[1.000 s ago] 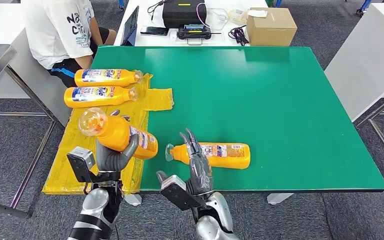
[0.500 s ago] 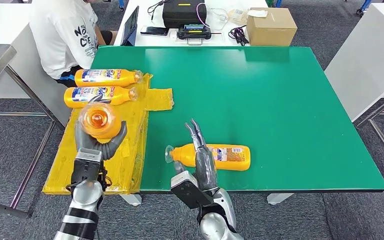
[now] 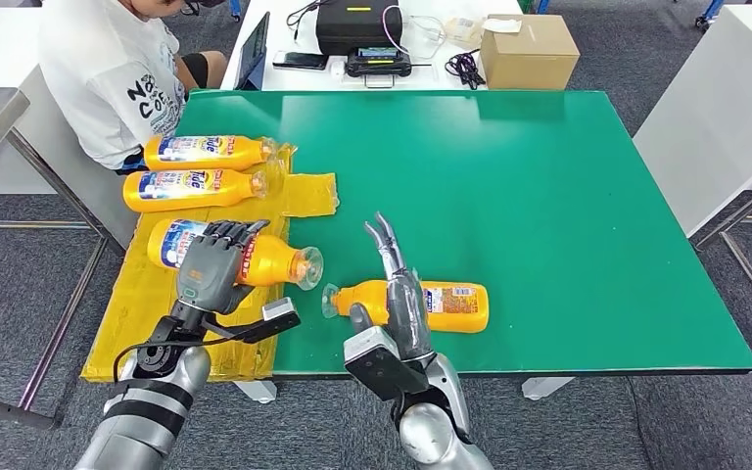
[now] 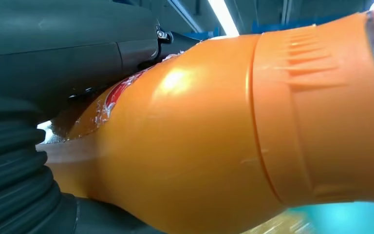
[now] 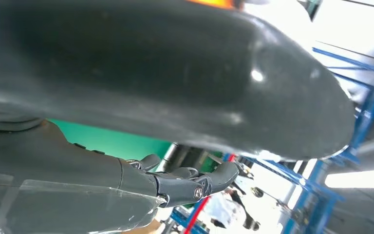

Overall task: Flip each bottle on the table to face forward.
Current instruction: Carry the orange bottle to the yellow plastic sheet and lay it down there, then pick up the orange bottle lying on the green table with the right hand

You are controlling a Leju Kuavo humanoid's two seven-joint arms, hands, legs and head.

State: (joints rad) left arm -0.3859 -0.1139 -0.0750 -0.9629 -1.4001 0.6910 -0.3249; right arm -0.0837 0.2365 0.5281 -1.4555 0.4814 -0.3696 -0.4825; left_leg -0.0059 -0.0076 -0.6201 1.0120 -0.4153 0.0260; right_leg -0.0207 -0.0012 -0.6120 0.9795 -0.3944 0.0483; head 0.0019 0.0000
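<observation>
Two orange bottles lie on the yellow mat (image 3: 147, 323) at the table's left, and a third is held above it. The two far ones (image 3: 211, 151) (image 3: 196, 188) show their labels, caps to the right. My left hand (image 3: 213, 266) grips the nearest bottle (image 3: 272, 260) from above; it is on its side with its label up and its clear cap to the right. In the left wrist view that bottle's orange body (image 4: 214, 126) sits close against the hand (image 4: 53, 58). A fourth bottle (image 3: 455, 305) lies on the green table (image 3: 548, 215), cap to the left. My right hand (image 3: 399, 294) hovers over its middle, fingers (image 5: 185, 184) straight and apart.
A person in a white shirt (image 3: 108, 69) sits at the table's far left corner. Behind the green table a white table carries a black case (image 3: 357, 27), a cardboard box (image 3: 529, 49) and cables. The table's front edge runs just beneath my hands.
My left hand has turned its bottle from cap-towards-me down onto its side over the mat, label up, cap to the right. The right hand has risen over the fourth bottle.
</observation>
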